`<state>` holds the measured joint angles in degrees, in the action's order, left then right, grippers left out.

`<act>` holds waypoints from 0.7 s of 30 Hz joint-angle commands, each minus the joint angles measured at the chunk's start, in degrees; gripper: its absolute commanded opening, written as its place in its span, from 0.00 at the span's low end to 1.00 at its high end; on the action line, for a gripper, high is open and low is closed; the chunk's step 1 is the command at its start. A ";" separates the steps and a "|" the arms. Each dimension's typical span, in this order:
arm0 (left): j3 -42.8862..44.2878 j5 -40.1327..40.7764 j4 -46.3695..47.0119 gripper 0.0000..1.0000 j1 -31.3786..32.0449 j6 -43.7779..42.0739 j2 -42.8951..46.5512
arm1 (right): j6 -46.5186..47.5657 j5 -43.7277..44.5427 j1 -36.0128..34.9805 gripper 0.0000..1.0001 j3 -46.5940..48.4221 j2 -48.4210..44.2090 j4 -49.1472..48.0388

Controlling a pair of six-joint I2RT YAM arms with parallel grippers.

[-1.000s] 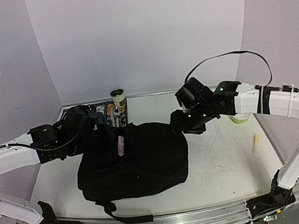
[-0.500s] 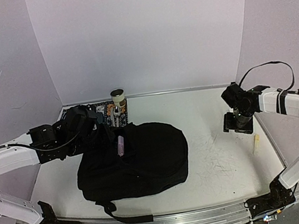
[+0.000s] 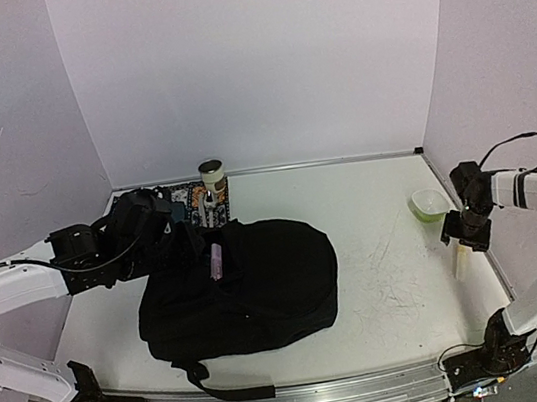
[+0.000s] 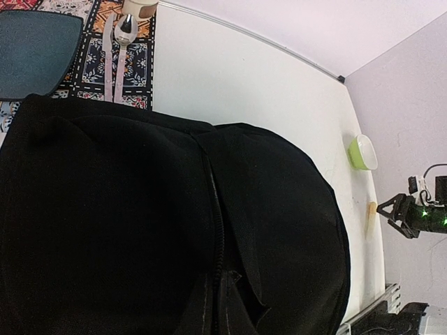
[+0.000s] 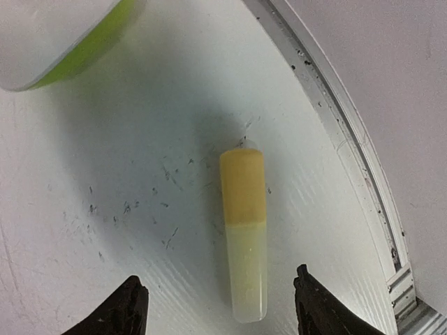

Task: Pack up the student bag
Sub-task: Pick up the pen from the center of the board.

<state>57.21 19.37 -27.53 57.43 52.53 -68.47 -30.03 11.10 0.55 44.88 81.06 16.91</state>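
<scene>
The student bag [image 3: 251,289], a floppy black backpack, lies at centre-left and fills the left wrist view [image 4: 140,223]. A small pink stick [image 3: 215,263] pokes out at its top seam. My left gripper [image 3: 164,233] sits at the bag's upper left edge, shut on the fabric; its fingertips show at the zip. At the far right, a yellow-capped pale tube [image 3: 462,261] lies flat on the table by the right rail. My right gripper [image 5: 222,307] hangs open just over the tube [image 5: 244,237], one fingertip on each side of its pale end, not touching it.
A lime-green bowl [image 3: 430,203] stands just behind the right gripper. At the back left are a patterned mat [image 3: 190,196] with a dark teal plate [image 4: 35,52], utensils [image 4: 120,42] and a tin can [image 3: 212,179]. The raised right rail [image 5: 349,160] runs close by the tube.
The right arm swung from beside the bag's right edge across to the far right rail and came down over the tube, jaws widening. The left arm and bag stayed put.
</scene>
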 commanded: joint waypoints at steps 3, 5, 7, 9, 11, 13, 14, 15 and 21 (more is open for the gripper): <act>1.00 0.73 2.85 0.00 -0.30 -0.25 3.10 | 5.47 -9.49 7.35 0.70 -2.73 1.16 -4.30; 0.94 0.58 2.82 0.00 -0.29 -0.03 3.09 | 6.07 -10.83 8.87 0.70 -3.09 2.80 -5.08; 1.03 0.36 2.75 0.00 -0.29 0.09 3.10 | 6.79 -12.55 9.89 0.68 -3.38 3.96 -5.61; 0.98 0.23 2.76 0.00 -0.30 0.24 3.21 | 7.41 -12.80 10.16 0.66 -3.72 4.66 -6.36; 0.85 0.27 2.74 0.00 -0.30 0.32 3.21 | 7.95 -12.88 10.73 0.65 -4.10 5.69 -6.98; 0.89 0.30 2.74 0.00 -0.31 0.44 3.14 | 8.50 -13.73 11.28 0.62 -4.50 6.97 -7.67; 0.94 0.27 2.75 0.00 -0.30 0.46 3.03 | 8.60 -14.38 11.45 0.60 -4.67 7.55 -8.07; 1.00 0.26 2.75 0.00 -0.30 0.49 2.98 | 8.78 -15.16 11.46 0.58 -4.77 8.02 -8.41; 1.56 0.38 2.75 0.00 -0.29 0.41 2.49 | 10.10 -16.78 11.48 0.47 -5.45 9.64 -9.10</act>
<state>57.21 18.61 -27.58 57.41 52.58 -68.18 -21.52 -3.07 11.85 40.74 88.88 5.78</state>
